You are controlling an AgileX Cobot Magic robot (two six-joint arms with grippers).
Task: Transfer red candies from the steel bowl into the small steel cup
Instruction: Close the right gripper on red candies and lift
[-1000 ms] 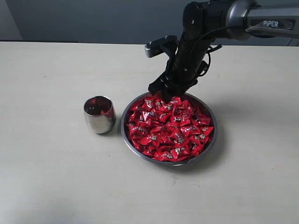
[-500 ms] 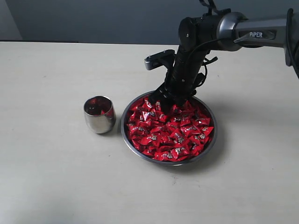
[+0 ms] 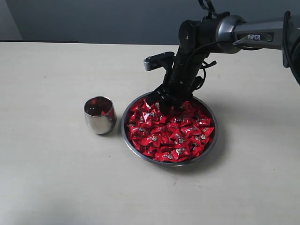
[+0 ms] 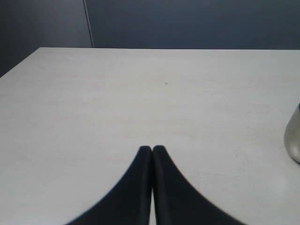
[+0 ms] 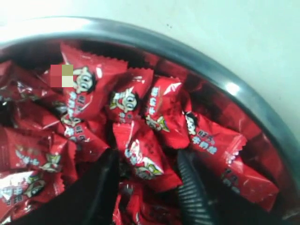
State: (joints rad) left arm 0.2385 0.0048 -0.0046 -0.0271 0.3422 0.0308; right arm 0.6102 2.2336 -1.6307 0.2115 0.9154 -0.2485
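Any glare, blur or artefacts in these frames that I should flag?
Exterior view: sharp, evenly lit, a soft shadow right of the steel bowl, mirror reflections on the small steel cup. Left wrist view: the shut jaws are dark and soft-edged. Right wrist view: a glare spot on the steel bowl's rim, a pixelated block over one red candy.

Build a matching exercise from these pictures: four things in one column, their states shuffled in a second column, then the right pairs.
1. right hand
2. left hand
3. steel bowl
4. small steel cup

A. stands on the table beside the bowl
B. fingers pressed together over bare table
C. heaped with red candies
D. fingers apart, down among the candies

Pairs: 1-D, 2-B, 3-C, 4-A
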